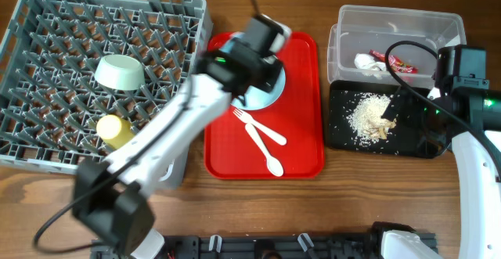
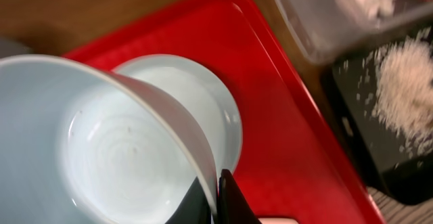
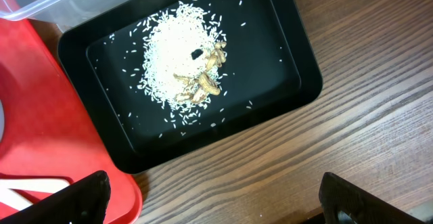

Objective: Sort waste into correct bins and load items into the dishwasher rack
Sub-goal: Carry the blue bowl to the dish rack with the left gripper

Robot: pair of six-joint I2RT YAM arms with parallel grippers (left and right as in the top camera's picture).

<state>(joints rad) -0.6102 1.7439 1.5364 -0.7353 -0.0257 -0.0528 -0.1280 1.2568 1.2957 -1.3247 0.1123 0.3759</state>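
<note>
Two fingers of my left gripper (image 2: 218, 195) are clamped on the rim of the pale blue bowl (image 2: 115, 149), which tilts over the pale blue plate (image 2: 196, 95) at the 12 o'clock end of the red tray (image 2: 284, 149). The bowl looks stiff, light and glossy, so I judge this one-wall pinch could slip or swing on the way to the dishwasher rack (image 1: 55, 55) at 9 o'clock. My left arm reaches in from 7 o'clock. My right gripper (image 3: 213, 204) hangs wide open over the black tray (image 3: 270, 116).

The left arm (image 1: 176, 126) lies across the gap between dishwasher rack (image 1: 47, 71) and red tray (image 1: 305, 79). The tray's right side is free.
</note>
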